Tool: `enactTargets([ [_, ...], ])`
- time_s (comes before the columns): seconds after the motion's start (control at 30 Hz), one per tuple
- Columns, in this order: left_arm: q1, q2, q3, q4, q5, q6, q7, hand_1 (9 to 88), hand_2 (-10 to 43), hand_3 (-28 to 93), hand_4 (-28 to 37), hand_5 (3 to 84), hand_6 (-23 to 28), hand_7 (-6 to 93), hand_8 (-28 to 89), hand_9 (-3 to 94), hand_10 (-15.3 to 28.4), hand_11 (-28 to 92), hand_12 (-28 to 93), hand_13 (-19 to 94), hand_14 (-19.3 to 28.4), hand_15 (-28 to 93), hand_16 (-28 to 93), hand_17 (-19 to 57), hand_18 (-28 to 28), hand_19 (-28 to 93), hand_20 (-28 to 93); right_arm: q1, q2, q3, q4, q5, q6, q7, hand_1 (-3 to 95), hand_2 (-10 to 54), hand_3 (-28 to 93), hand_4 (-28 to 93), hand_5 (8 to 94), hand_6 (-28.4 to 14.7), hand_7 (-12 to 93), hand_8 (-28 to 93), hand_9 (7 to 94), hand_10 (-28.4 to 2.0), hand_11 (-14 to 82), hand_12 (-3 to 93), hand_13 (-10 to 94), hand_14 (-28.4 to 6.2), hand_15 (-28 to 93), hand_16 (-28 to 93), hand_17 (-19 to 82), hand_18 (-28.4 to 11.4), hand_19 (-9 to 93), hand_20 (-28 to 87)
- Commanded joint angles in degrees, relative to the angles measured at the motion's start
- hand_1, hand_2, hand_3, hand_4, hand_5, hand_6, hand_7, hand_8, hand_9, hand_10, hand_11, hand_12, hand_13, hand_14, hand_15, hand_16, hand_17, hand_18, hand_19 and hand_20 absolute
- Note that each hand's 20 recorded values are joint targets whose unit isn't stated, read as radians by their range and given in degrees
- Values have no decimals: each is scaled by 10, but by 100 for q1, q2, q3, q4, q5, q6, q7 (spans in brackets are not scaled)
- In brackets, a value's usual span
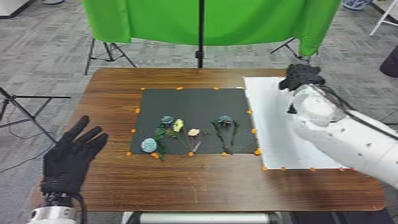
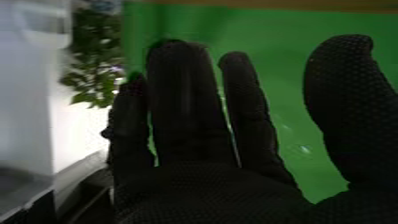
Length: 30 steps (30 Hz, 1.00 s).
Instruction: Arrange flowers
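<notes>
While the robot's left hand (image 1: 67,161) is at lower L of frame, fingers straight & spread apart, a brown table (image 1: 187,192) fills most of the ctr. On it, mid-frame, is a dark mat (image 1: 195,102) w/ orange bits along its edges. Flowers lie on the mat: pale-blue egg-shaped bloom (image 1: 149,145) at its lower L, cream flower (image 1: 194,132) near its middle, yellow flower (image 1: 179,124) just beside, blue-gray flower (image 1: 226,120) to the R. White sheet (image 1: 274,120) is R of mat. Farther up, upper R of frame, is the right hand (image 1: 303,76); in wrist view, that right hand (image 2: 209,195) has fingers extended, thumb apart. Bkgd, top: green cloth (image 1: 240,22).
</notes>
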Motion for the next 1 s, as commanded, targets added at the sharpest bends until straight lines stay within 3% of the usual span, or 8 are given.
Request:
enactTargets([
  [0.03,43,1,-11,-30,-36,95,-113,222,49,798,-282,359,78,114,-97,347,205,232,110,239,284,509,-87,-93,265,550,146,-19,-322,483,298,292,-928,210,320,-95,825,-283,505,-4,136,-126,514,-150,198,137,488,-127,723,95,162,-207,783,445],
  [0.27,-6,-31,-17,-26,-23,76,-139,224,49,798,-283,359,78,114,-97,347,205,233,110,239,284,510,-87,-93,264,550,146,-158,-504,610,488,207,-1373,75,320,-95,828,-283,476,12,137,-126,497,-148,181,139,475,-125,701,86,151,-203,770,439],
  [0.47,-83,91,55,-3,-70,45,-58,223,49,799,-283,359,78,114,-97,346,205,233,110,239,284,510,-87,-93,264,550,147,45,-549,511,716,449,-1442,243,334,-95,836,-283,468,29,143,-129,507,-137,174,139,480,-121,684,81,145,-200,756,432],
  [0.53,-163,16,77,26,1,7,-192,223,49,799,-283,359,78,114,-97,347,205,233,111,239,284,510,-87,-93,264,549,147,61,-512,473,747,456,-1481,239,337,-95,835,-283,468,30,145,-131,509,-138,173,139,484,-123,673,78,145,-200,755,431],
  [0.57,-201,-109,40,44,96,-138,-375,223,49,800,-283,359,78,114,-97,347,206,233,110,239,284,510,-87,-93,264,549,147,11,-464,517,723,478,-1531,186,340,-95,834,-283,468,31,146,-132,509,-138,173,139,486,-123,668,78,145,-200,755,430],
  [0.6,-213,-68,84,48,82,-124,-305,223,49,799,-283,359,78,114,-97,347,206,233,110,239,284,510,-88,-93,265,549,147,-16,-464,587,726,506,-1674,107,346,-95,829,-283,476,31,147,-135,517,-135,172,139,492,-120,661,78,147,-199,754,428],
  [0.8,-268,-92,146,63,103,-133,-285,224,50,797,-282,359,79,114,-97,347,205,234,110,239,284,511,-88,-93,264,550,148,-226,-504,656,766,214,-1811,-34,426,-95,764,-282,617,49,170,-144,672,-89,202,145,613,-70,595,134,219,-187,803,411],
  [1.0,-228,-277,76,53,202,-190,-455,224,50,798,-282,359,79,114,-97,347,205,234,110,239,284,511,-88,-93,264,549,148,-490,-432,647,576,7,-1522,-194,584,-95,613,-283,845,51,197,-8,923,-43,103,333,778,-15,628,202,307,-172,866,397],
])
